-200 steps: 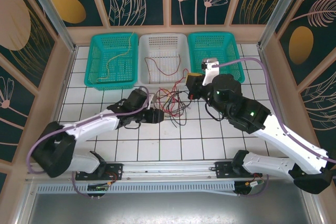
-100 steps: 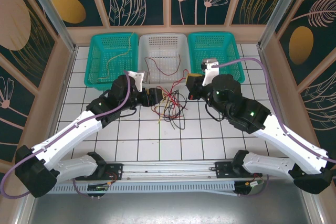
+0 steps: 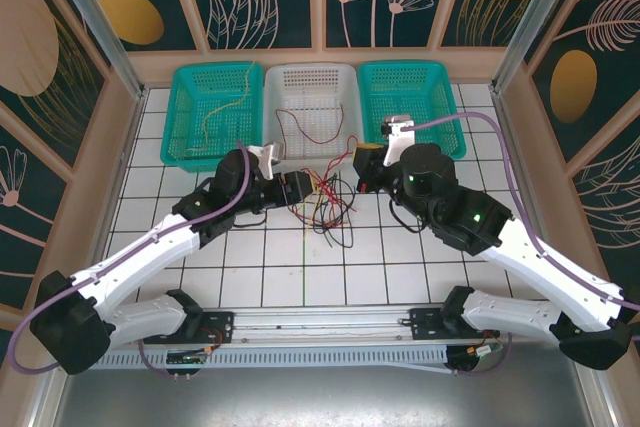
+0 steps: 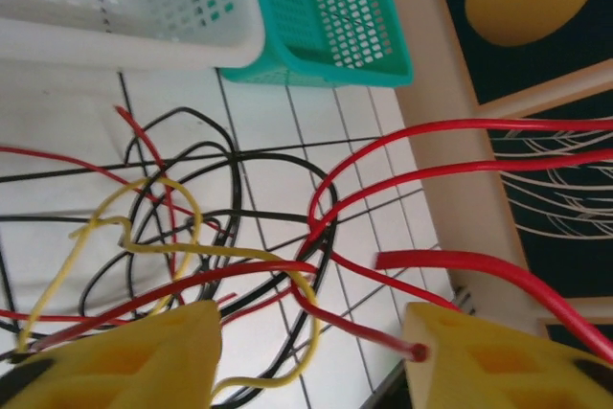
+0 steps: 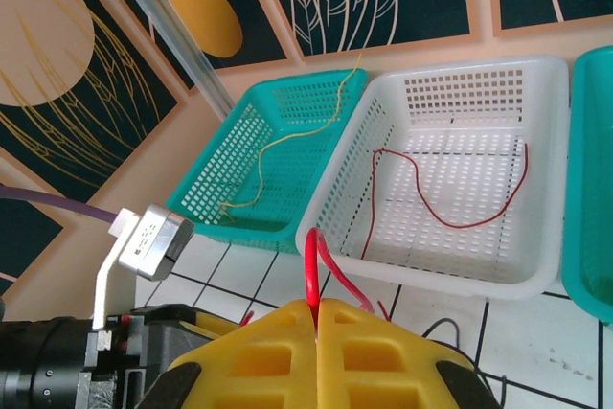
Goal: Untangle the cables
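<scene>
The right gripper has its yellow fingers pressed together on a red cable loop, which rises from the seam between them and bends over just beyond. The left gripper stands with its jaws apart; a red wire and a yellow wire cross the gap between them slantwise, neither pinched. Just ahead of it, between the two grippers, the tangle of cables lies on the tiled table, its red, yellow and black strands looping with no single direction. Beyond both grippers a white basket holds a red cable running mostly left to right. In the teal basket left of it, a yellow cable stretches front to back.
</scene>
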Motion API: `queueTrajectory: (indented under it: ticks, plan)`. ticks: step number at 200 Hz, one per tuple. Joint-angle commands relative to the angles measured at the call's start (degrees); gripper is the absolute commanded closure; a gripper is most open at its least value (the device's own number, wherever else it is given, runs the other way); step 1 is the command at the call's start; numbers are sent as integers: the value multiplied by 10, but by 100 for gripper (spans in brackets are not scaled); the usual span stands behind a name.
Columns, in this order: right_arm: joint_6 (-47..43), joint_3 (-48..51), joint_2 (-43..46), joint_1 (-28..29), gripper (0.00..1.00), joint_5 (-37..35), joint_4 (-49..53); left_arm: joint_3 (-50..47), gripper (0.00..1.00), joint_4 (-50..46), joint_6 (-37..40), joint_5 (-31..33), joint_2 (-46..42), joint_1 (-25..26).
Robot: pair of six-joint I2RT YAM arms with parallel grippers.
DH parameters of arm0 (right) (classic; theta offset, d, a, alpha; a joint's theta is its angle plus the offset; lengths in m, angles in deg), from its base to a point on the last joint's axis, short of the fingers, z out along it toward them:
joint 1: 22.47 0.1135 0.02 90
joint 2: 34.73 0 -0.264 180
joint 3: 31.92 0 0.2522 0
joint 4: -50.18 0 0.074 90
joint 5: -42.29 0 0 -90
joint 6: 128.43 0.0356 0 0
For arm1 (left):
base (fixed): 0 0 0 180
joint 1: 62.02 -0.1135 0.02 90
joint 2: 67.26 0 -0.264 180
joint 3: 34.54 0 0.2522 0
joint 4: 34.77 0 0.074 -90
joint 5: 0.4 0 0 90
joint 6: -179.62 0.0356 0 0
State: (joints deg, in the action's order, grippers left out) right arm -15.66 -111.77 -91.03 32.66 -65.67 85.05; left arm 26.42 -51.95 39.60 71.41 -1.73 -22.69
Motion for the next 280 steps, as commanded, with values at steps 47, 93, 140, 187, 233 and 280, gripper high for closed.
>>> queueTrajectory:
  ticks: [47, 93, 140, 187, 233, 280]
  plan:
    - [28, 18, 14, 2, 100, -7, -51, -13, 73, 83, -59, -17, 5, -1]
    - [64, 34, 45, -9, 100, -38, -54, -47, 100, 88, -73, 62, -29, -3]
    - [149, 66, 91, -109, 100, 4, -34, -172, 100, 134, -212, 180, -134, -12]
    - [171, 81, 97, -139, 100, 55, -51, -360, 100, 314, -432, 245, -227, -12]
    - [150, 71, 74, -138, 100, 111, -75, -358, 93, 249, -422, 237, -239, -12]
    - [123, 23, -15, -121, 93, 130, -5, -337, 100, 216, -366, 220, -222, -12]
